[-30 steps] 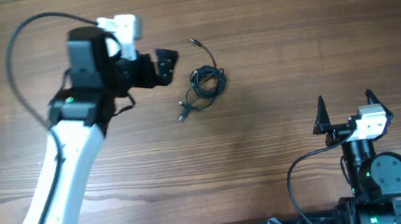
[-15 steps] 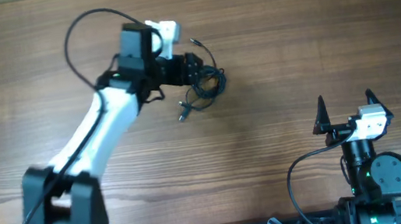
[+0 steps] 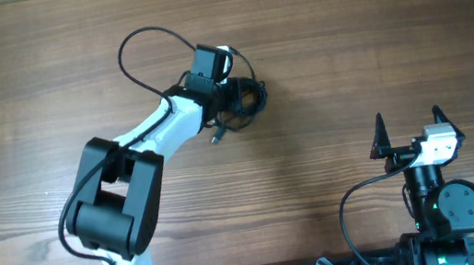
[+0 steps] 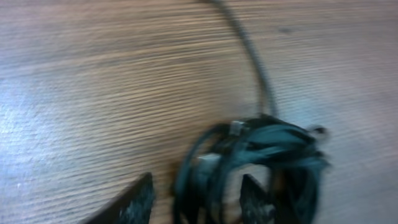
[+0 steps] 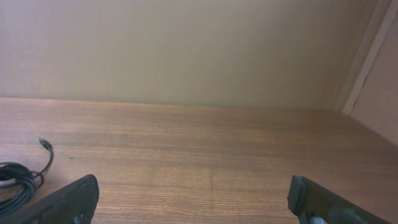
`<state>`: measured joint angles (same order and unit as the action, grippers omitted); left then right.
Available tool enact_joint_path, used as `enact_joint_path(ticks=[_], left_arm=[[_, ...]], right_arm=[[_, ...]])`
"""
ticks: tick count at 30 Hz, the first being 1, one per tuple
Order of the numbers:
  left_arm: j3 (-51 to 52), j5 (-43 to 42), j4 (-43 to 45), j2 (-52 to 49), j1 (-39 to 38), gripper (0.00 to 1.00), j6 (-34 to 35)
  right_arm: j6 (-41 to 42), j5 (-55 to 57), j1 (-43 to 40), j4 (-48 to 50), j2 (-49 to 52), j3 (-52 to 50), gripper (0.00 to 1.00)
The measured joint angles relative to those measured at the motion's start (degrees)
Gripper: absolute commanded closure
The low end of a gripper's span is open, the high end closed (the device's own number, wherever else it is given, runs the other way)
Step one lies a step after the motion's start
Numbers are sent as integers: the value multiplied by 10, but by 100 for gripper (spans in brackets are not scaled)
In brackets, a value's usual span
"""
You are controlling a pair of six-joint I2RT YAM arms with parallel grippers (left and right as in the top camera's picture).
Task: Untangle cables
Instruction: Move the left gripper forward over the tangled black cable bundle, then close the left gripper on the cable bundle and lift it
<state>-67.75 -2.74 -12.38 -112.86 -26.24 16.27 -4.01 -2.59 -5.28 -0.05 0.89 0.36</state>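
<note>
The cables (image 3: 249, 99) are thin black cords bunched in a small clump on the wooden table, with a plug end (image 3: 216, 138) trailing to the front left. My left gripper (image 3: 234, 96) is down at the clump's left side. In the blurred left wrist view my left gripper (image 4: 196, 190) has its jaws partly closed astride some loops of the cables (image 4: 273, 146); a gap shows beside the left finger (image 4: 137, 202). My right gripper (image 3: 408, 118) stands wide open at the front right, far from the clump. The right wrist view shows the cables (image 5: 15, 177) at its left edge.
The left arm's own thicker black wire (image 3: 144, 36) arcs above the table behind the arm. The wooden table (image 3: 370, 21) stretches bare on all sides of the clump. A wall (image 5: 186, 50) rises beyond the table's far edge.
My left arm has swung right and come down onto the clump, and its jaws have narrowed around some loops. The right arm has not moved.
</note>
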Motion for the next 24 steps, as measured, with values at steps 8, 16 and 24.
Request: enact_joint_path(ticks=[8,16,24], left_arm=[[-7,25,-22,-7,0,96,56],[-11,29,-171,29,0,96,136],[-10,28,-340,89,0,96,286]], right_arm=[[0,0,0,0,0,0,0],[0,0,0,0,0,0,0],[0,0,0,0,0,0,0]])
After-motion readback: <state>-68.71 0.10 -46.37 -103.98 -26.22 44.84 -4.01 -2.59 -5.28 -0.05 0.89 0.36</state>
